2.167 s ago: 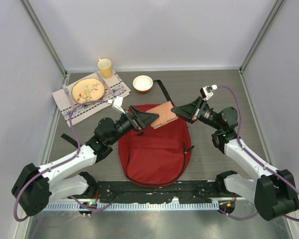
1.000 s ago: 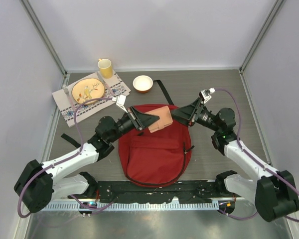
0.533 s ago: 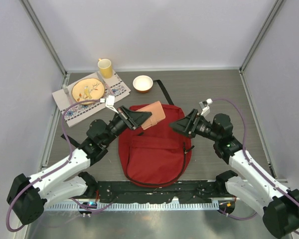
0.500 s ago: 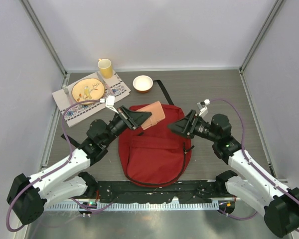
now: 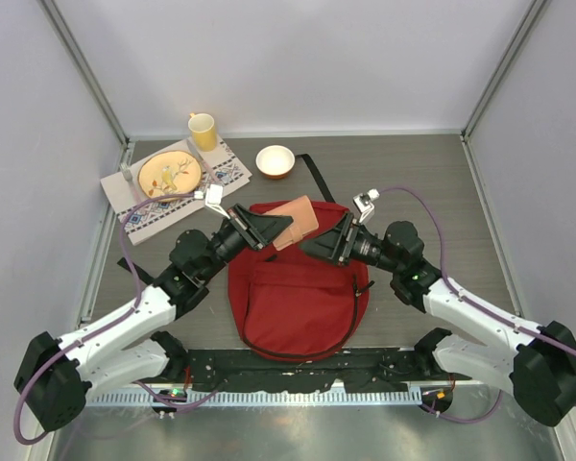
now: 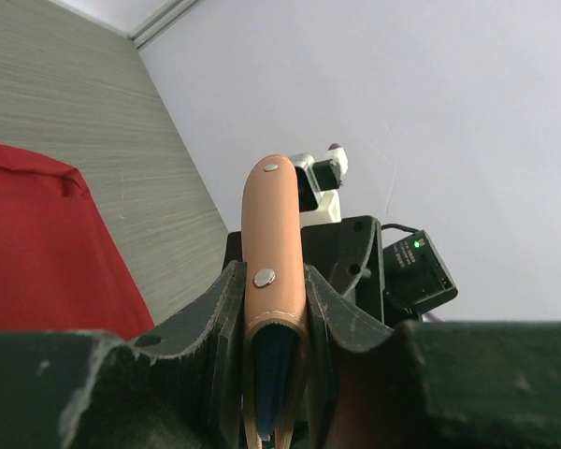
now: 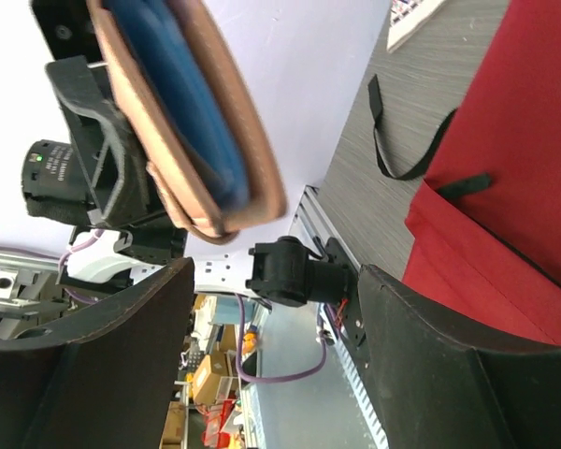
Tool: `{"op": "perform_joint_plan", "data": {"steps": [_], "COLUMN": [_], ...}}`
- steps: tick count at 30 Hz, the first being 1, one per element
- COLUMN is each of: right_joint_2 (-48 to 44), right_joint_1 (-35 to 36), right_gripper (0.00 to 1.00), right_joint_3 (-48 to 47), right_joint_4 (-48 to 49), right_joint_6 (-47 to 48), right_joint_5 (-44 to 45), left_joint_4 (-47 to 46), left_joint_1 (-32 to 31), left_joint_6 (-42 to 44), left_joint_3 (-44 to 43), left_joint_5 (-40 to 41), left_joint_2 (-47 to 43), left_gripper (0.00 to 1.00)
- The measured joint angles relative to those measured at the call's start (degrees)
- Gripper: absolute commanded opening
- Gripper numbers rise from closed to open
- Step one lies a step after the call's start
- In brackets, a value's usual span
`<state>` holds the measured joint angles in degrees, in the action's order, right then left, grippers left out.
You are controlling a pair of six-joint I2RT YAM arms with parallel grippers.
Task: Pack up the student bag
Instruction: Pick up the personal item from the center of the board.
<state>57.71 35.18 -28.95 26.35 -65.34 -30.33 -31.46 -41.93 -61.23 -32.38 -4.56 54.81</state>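
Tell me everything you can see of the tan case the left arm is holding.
The tan case looks like smooth leather: flat, rounded edges, two metal studs on its narrow edge, something blue inside. The left gripper has its jaws clamped on one end, holding it in the air over the top of the student bag.

Big dark-red backpack (image 5: 298,298) lying flat in the middle, rounded end nearest, black zip lines across it, black strap trailing off the far end.
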Motion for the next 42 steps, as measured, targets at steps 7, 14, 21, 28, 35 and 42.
{"op": "perform_joint_plan", "data": {"steps": [7, 14, 21, 28, 35, 42], "right_joint_2": [1.20, 2.67, 4.61, 4.59, 4.59, 5.33], "right_joint_1": [0.28, 0.28, 0.28, 0.31, 0.28, 0.28], "right_gripper": [0.77, 0.74, 0.66, 0.58, 0.47, 0.25], "right_joint_3": [-0.07, -0.09, -0.09, -0.09, -0.09, -0.09], "right_joint_4": [8.61, 14.47, 16.68, 19.65, 22.71, 23.30], "right_joint_6": [-1.38, -2.43, -2.75, -3.08, -4.00, -4.31], "right_joint_5": [2.67, 4.35, 4.92, 6.36, 7.48, 8.57], "left_joint_4": [-0.46, -1.99, -3.15, -3.91, -5.84, -7.34], "left_joint_1": [0.00, 0.04, 0.02, 0.02, 0.02, 0.04], "left_joint_6": [-1.36, -2.34, -3.30, -4.17, -4.92, -5.90], "left_joint_3": [0.50, 0.61, 0.66, 1.33, 2.32, 2.75], "left_joint_5": [-0.04, -0.50, -1.09, -1.22, -1.42, -1.49], "left_joint_2": [0.59, 1.92, 2.45, 2.45, 2.45, 2.43], "left_gripper": [0.31, 0.30, 0.30, 0.30, 0.30, 0.30]}}
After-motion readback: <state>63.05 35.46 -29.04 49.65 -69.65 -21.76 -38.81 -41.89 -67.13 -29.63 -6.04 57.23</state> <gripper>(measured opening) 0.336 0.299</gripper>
